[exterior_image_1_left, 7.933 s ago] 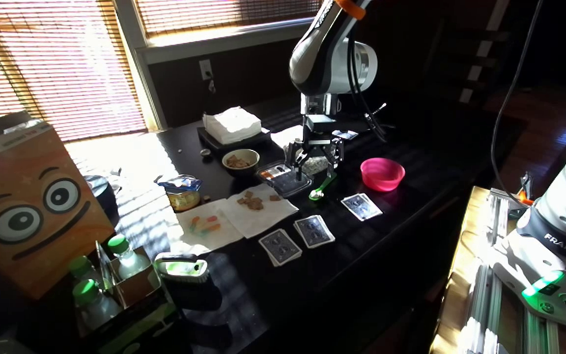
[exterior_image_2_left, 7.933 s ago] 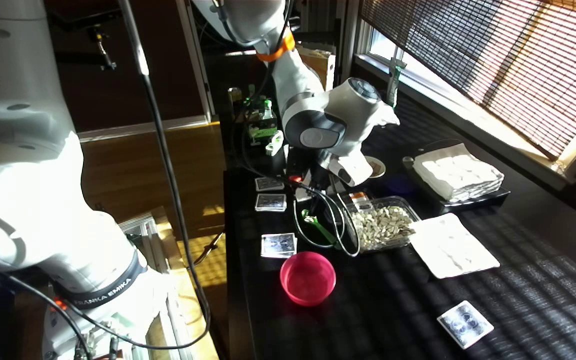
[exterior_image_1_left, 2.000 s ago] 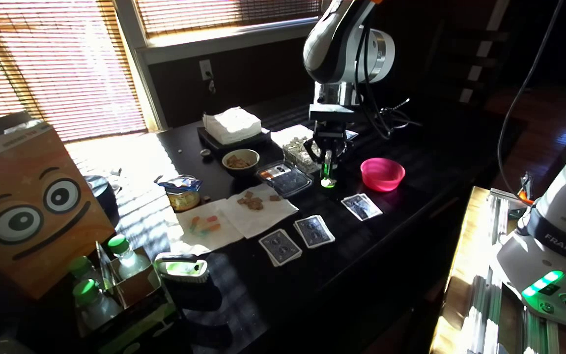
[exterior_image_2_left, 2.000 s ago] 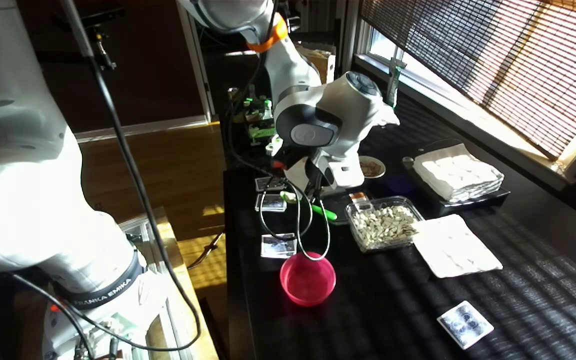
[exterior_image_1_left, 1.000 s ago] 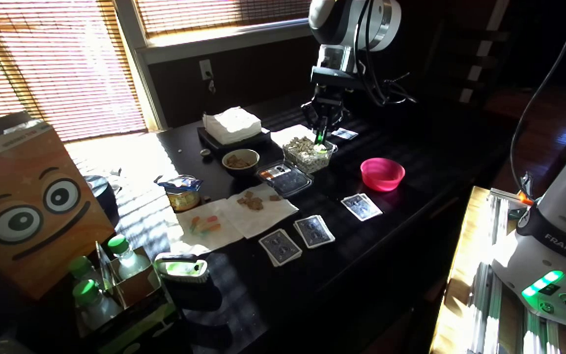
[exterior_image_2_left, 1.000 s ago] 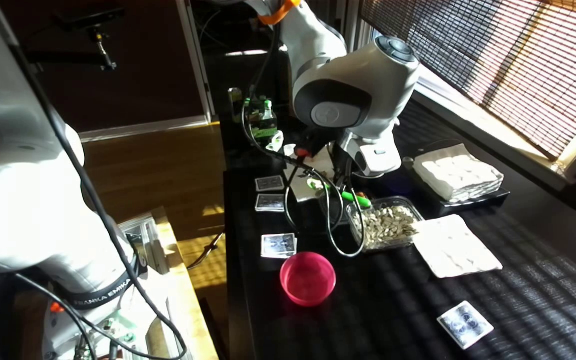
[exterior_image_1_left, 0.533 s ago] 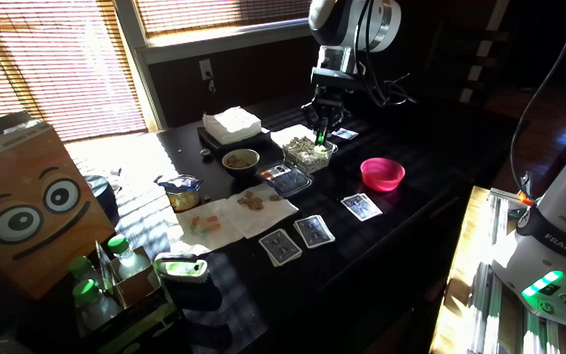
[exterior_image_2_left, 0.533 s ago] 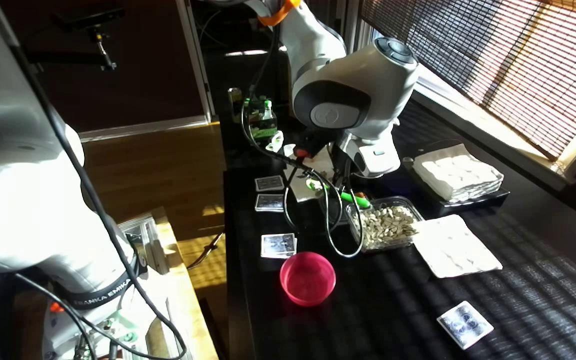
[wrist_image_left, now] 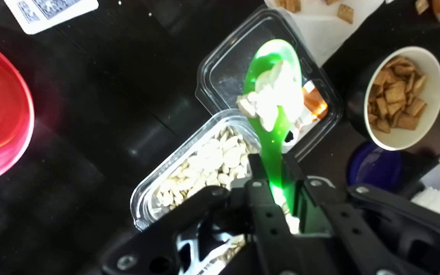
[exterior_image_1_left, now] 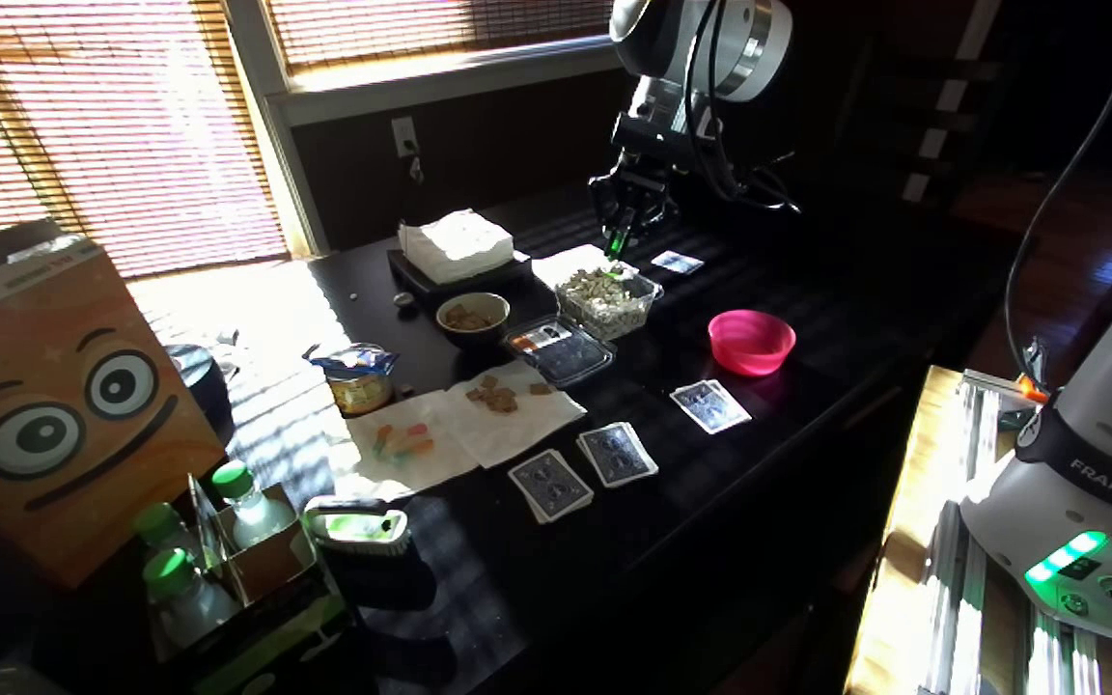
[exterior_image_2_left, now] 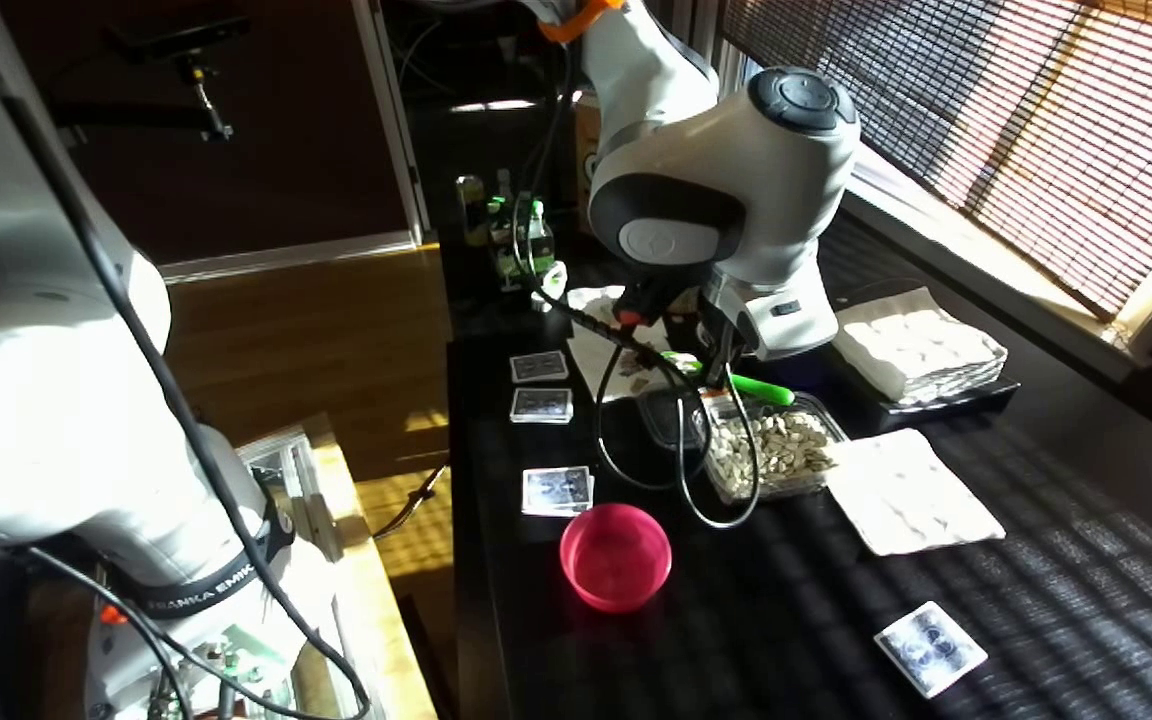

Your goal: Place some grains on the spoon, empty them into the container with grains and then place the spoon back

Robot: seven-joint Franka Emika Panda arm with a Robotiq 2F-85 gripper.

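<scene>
Spoon (wrist_image_left: 270, 144) across hand (wrist_image_left: 275, 168); bowl end (wrist_image_left: 257, 69) toward lid (wrist_image_left: 228, 72)

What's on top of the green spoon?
Pale grains are heaped on the green spoon, at least one jutting past its edge in the wrist view. They cover only part of the spoon's bowl, and glare prevents counting them. The end effector, shut on the handle, hides part of it.

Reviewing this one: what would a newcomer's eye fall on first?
Likely the green spoon, heaped with pale grains and gripped between the fingers, near the middle of the wrist view. Next, the pink bowl on the black table, in both exterior views, and the orange box with a cartoon face at the left edge of an exterior view.
</scene>
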